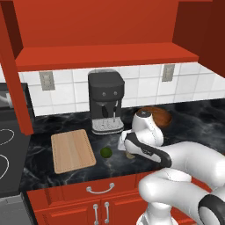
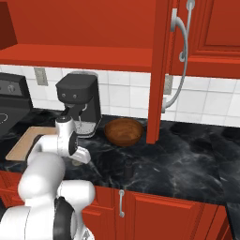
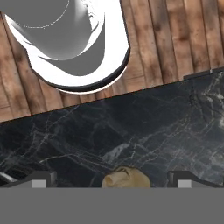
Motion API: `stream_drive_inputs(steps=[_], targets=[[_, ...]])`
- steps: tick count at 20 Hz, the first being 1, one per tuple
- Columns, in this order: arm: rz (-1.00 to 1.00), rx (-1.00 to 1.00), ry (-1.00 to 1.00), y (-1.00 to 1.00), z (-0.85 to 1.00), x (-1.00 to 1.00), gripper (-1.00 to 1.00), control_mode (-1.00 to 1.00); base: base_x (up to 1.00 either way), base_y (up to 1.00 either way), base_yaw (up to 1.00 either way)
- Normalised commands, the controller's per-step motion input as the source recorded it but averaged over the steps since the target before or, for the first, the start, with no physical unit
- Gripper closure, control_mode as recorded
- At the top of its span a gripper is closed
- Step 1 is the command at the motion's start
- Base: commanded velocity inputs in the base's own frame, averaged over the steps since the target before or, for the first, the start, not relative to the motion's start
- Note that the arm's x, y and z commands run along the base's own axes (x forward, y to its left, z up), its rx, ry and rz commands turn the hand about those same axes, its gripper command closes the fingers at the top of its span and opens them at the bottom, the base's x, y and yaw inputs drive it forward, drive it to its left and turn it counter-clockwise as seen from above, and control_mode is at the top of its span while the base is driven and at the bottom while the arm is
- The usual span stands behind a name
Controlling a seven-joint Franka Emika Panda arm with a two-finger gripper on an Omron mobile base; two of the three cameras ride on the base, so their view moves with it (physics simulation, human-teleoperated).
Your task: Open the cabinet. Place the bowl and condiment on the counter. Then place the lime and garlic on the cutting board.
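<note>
The cabinet stands open, with both doors swung out. The brown bowl rests on the black counter, and the small dark condiment stands near the front edge. My gripper is open and points down over the tan garlic, which lies on the counter between the two fingertips. The green lime lies just left of the gripper, beside the bare cutting board. My arm partly hides the bowl in the left base view.
A black coffee machine stands against the tiled wall behind the lime. A stove borders the counter on the left. Lower red cabinets run under the counter's front edge.
</note>
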Motion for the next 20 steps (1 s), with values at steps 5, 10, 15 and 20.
stream_drive_inputs(steps=[5, 10, 15, 20], targets=[[0.00, 0.00, 0.00, 0.00, -0.14, 0.06, -1.00, -1.00, 0.00, 0.00, 0.00], [0.00, 0.00, 0.00, 0.00, -0.17, 0.05, -1.00, -1.00, 0.00, 0.00, 0.00], [0.00, 0.00, 0.00, 0.00, -0.18, 0.06, -1.00, -1.00, 0.00, 0.00, 0.00], [0.00, 0.00, 0.00, 0.00, -0.18, 0.07, -1.00, -1.00, 0.00, 0.00, 0.00]])
